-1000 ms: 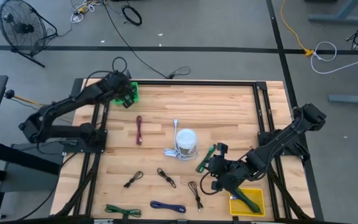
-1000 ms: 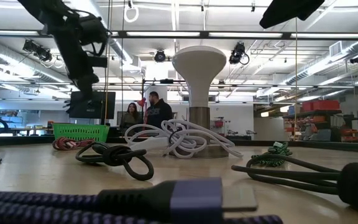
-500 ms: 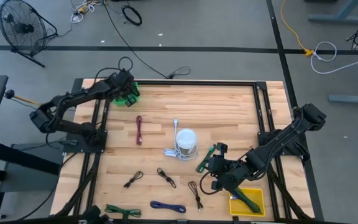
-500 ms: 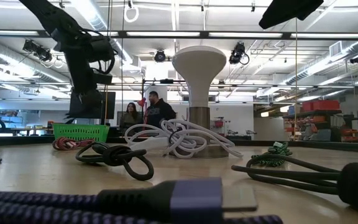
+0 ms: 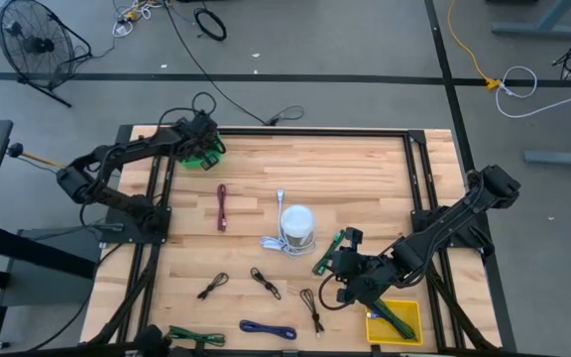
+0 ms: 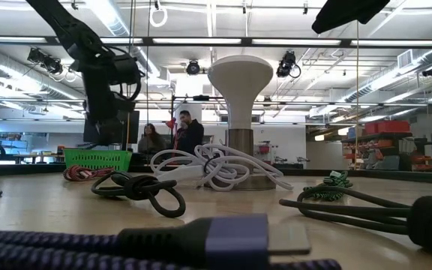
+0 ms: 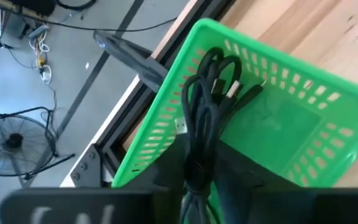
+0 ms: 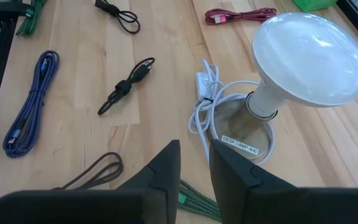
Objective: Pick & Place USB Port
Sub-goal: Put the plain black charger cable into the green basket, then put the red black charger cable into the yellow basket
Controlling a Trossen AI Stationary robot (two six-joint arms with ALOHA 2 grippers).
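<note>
Here my left jaws (image 7: 199, 180) hang over the green basket (image 7: 291, 124) at the counter's (image 5: 365, 188) far corner, loosening yet touching the black USB cable (image 7: 205, 99) so it drops inside, while my right jaws (image 8: 194, 163) wait slightly parted, empty, near the lamp (image 8: 303, 56).

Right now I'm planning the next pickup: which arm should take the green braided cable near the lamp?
Right. The right gripper hovers beside that green cable; the left gripper is far off over the green basket.
</note>
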